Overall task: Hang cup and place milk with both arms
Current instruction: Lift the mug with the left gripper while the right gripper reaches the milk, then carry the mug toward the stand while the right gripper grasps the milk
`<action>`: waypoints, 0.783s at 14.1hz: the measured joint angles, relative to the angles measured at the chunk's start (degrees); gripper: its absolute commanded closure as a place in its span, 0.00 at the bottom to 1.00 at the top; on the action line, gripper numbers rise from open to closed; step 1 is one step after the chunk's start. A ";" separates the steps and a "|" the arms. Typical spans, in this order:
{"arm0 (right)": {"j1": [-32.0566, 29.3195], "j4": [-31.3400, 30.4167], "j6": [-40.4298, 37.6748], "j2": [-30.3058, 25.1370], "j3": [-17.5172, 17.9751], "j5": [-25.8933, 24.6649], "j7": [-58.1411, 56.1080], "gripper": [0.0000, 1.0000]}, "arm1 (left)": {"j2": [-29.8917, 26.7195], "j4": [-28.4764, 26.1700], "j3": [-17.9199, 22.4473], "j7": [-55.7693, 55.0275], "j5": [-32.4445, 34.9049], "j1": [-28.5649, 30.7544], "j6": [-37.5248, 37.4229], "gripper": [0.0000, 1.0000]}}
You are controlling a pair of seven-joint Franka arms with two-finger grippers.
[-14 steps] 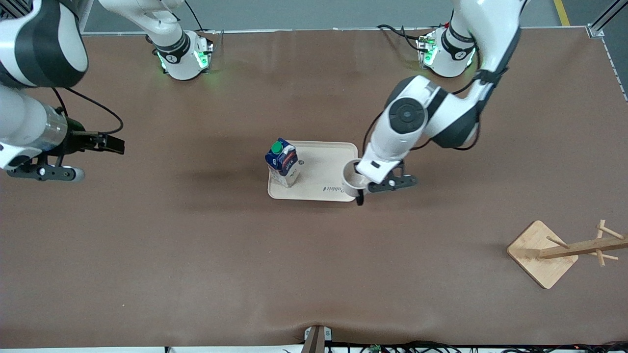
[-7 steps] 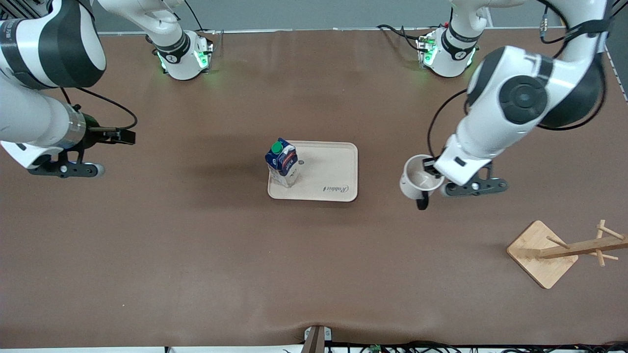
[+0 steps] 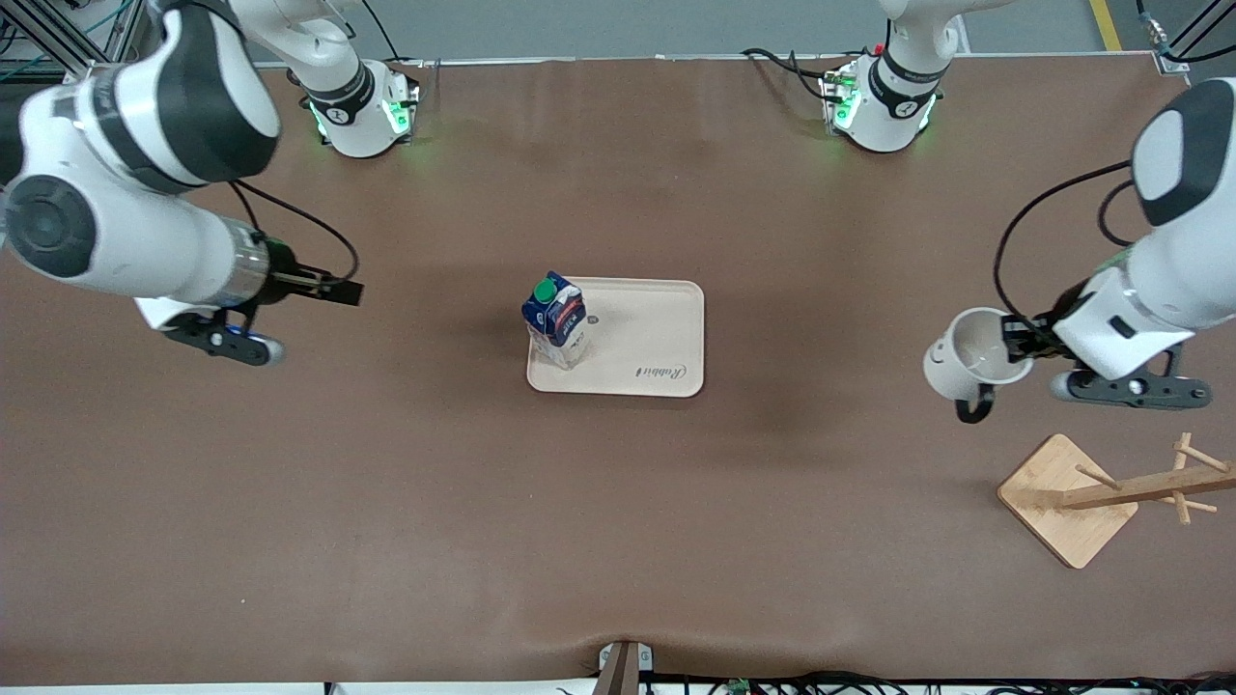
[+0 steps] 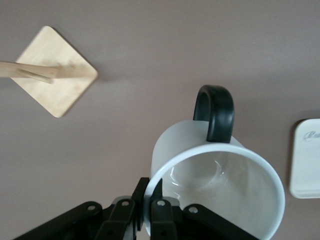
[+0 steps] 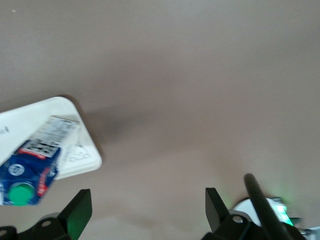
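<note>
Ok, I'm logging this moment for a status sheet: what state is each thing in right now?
Cup: lifted off the table, tilted, gripped by its rim, handle free.
Milk: upright on the tray, green cap on.
Tray: flat on the table, holding only the milk.
Cup rack: standing, pegs bare.
Left gripper: jaws shut on the cup, over the table near the rack.
Right gripper: jaws open, holding nothing, in the air.

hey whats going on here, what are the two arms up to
The left gripper is shut on the rim of the cup, holding it in the air over the bare table near the wooden rack, with nothing hung yet. The milk stands untouched on the tray. The right gripper is open and empty, over the table toward the right arm's end, with the milk carton in its wrist view.
</note>
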 measured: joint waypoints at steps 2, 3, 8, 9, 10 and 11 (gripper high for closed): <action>3.13 -1.73 4.29 0.74 0.09 2.67 6.57 0.00 | 0.04 0.47 0.13 5.08 0.00 3.39 -0.01 1.00; 4.83 -2.27 5.70 1.21 0.12 3.70 9.64 0.00 | 0.14 0.58 0.20 7.55 0.00 4.92 -0.01 1.00; 13.22 -2.91 14.06 4.18 0.22 9.73 22.44 0.00 | 1.65 1.05 0.31 17.17 0.01 9.79 1.73 1.00; 14.17 -2.91 15.83 4.71 0.22 10.87 24.29 0.00 | 2.03 1.48 0.31 17.72 0.00 9.98 2.14 1.00; 14.98 -2.92 17.06 5.16 0.20 11.44 25.67 0.00 | 2.50 2.19 0.31 18.09 0.01 10.02 2.38 1.00; 15.80 -2.92 18.26 5.64 0.21 11.57 27.21 0.00 | 3.03 3.01 0.31 18.48 0.01 10.17 2.51 1.00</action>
